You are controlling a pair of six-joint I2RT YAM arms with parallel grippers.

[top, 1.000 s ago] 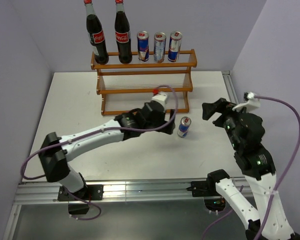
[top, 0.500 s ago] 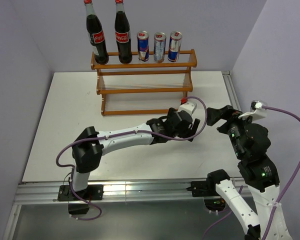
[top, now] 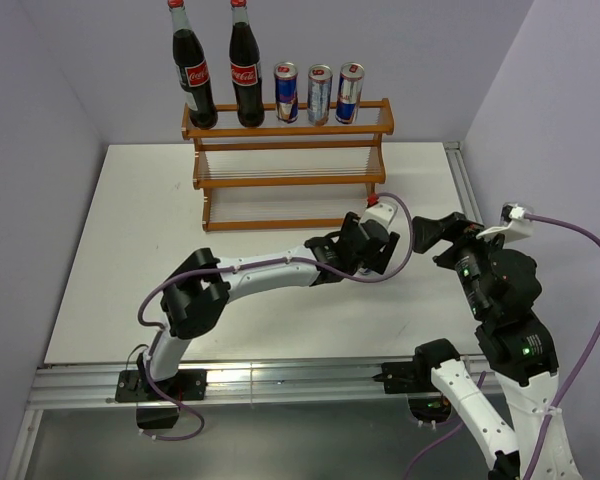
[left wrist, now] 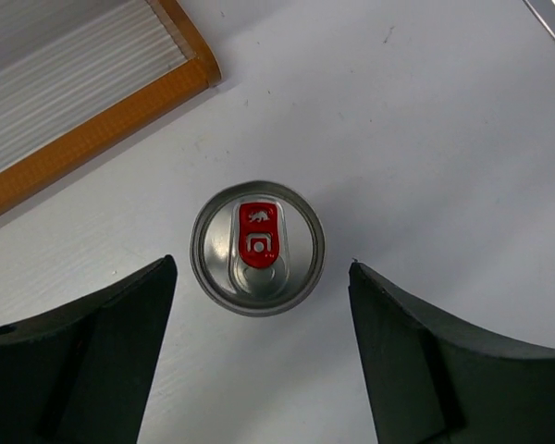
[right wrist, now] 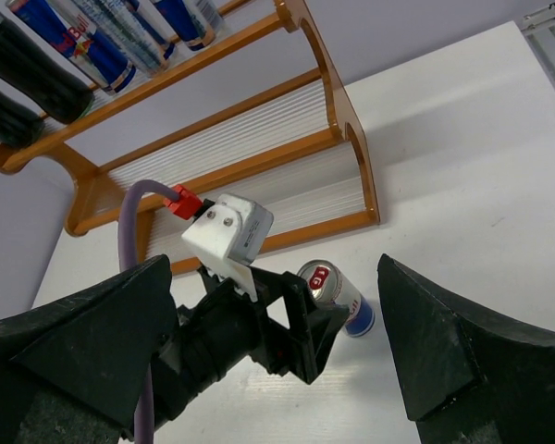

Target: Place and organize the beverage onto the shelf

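Last can (left wrist: 257, 248): upright on the surface (top: 130, 250), just in front of the shelf (top: 285, 132) at its lower right corner; not yet shelved.
Shelf load: two bottles (top: 195, 75) and three cans (top: 319, 93) in a row on the top tier; the gap at their right is likely this can's slot.
Left fingers (left wrist: 111, 342): apart, one on either side of the can, with clearance on both sides and no contact. Reads as set-up for a side pinch.
Left arm (top: 270, 272): stretched low across the surface, wrist angled down over the can.
Right fingers (right wrist: 83, 342): spread wide, holding nothing.
Right arm (top: 495, 290): raised off to the right, probably keeping clear.
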